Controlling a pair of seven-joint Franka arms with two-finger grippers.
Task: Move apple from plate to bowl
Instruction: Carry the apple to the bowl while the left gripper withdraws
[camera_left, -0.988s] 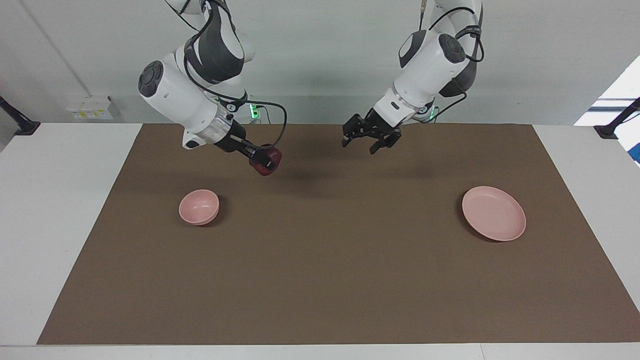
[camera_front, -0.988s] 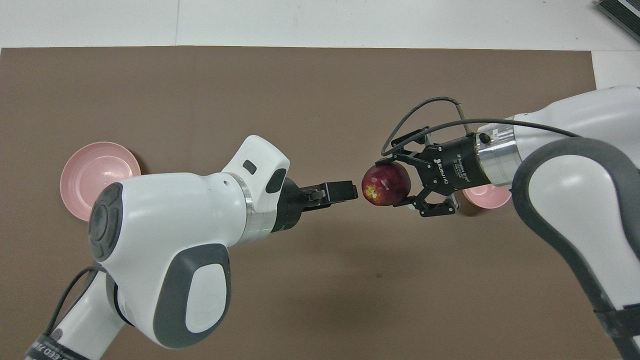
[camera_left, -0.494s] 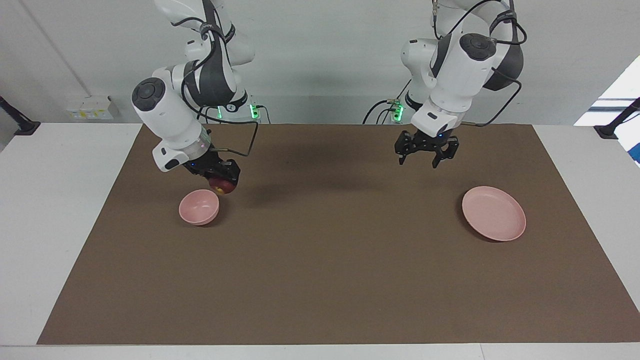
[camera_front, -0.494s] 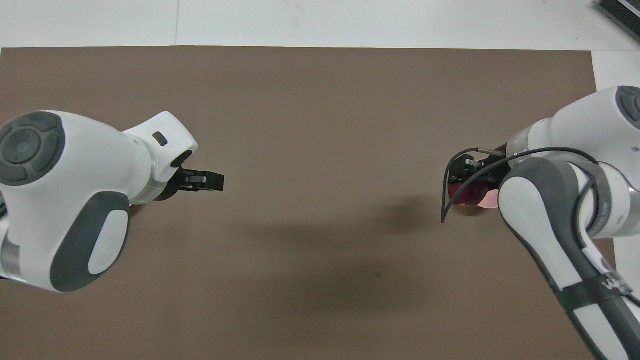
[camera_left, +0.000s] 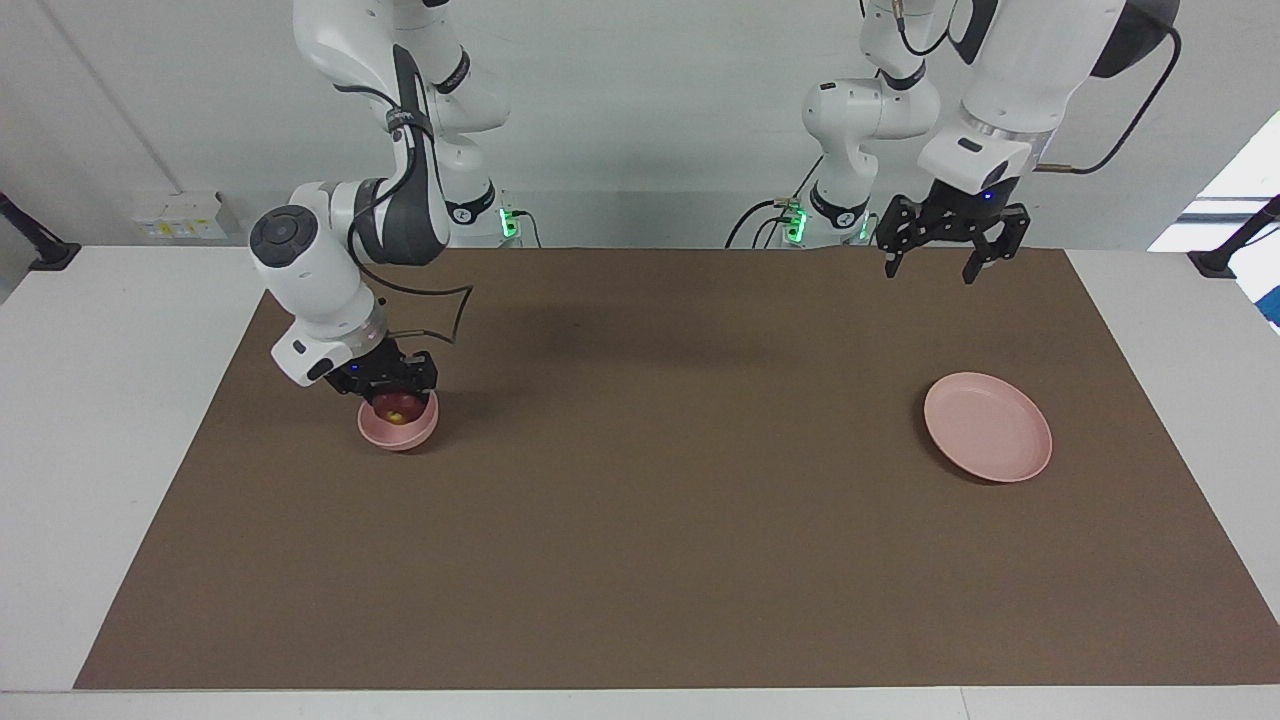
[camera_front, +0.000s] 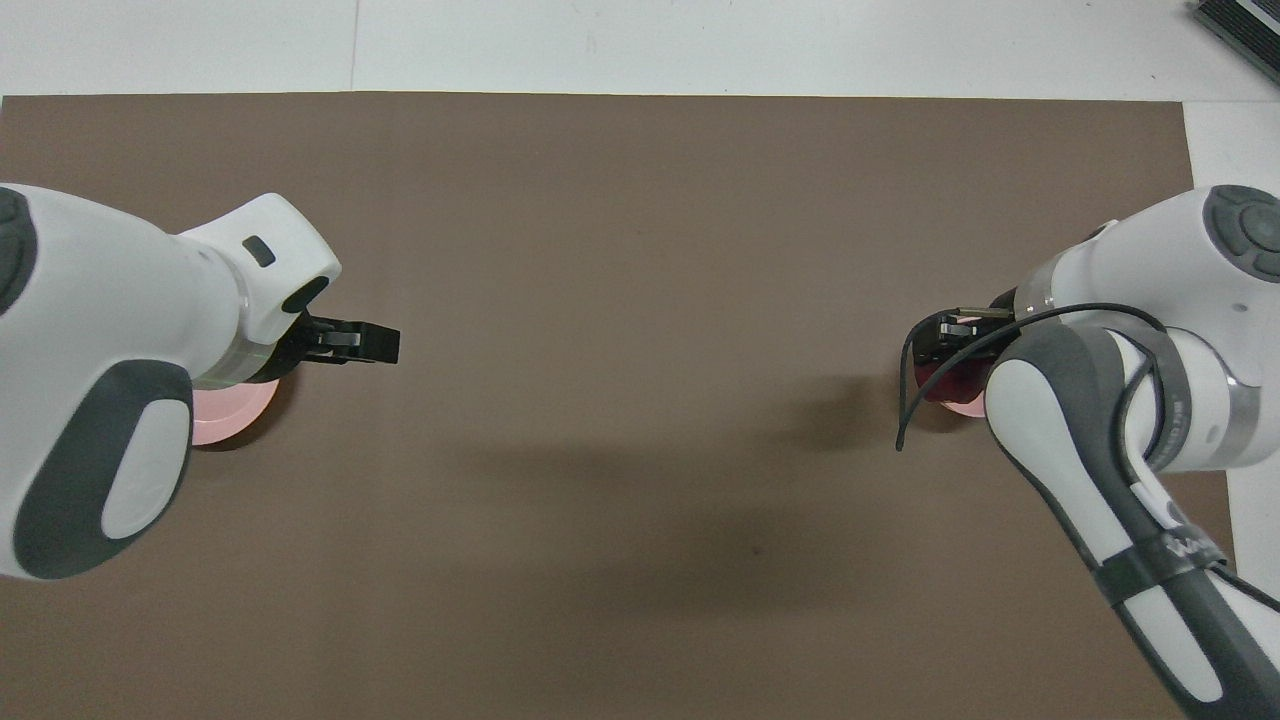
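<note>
- The right gripper (camera_left: 392, 392) sits low over the bowl (camera_left: 398, 428), clenched on the apple (camera_left: 392, 408), whose dark red skin and yellowish spot show just above the bowl's rim. Gripping from above lets the fruit go down into the deep, narrow bowl without the fingers catching its wall.
- The apple is directly under this gripper, at the bowl's hollow; I cannot tell whether it rests on the bottom. My judgement is that the carry is nearly done, with the letting-go still to come.
- In the overhead view the right arm's wrist covers most of the bowl (camera_front: 962, 405), leaving a sliver of pink and a dark red patch of apple (camera_front: 940, 385).
- The left gripper (camera_left: 941, 262) hangs high with its fingers spread and nothing between them, over the mat at the left arm's end of the table (camera_left: 640, 560); this arm is still moving away, clear of the work.
- The plate (camera_left: 988, 440) lies empty below the left gripper, well apart from the bowl.
- Compared with half a second ago, the right gripper has dropped from beside the bowl's rim to right over it, bringing the apple to the bowl, and the left gripper has risen and drawn back toward its base.
</note>
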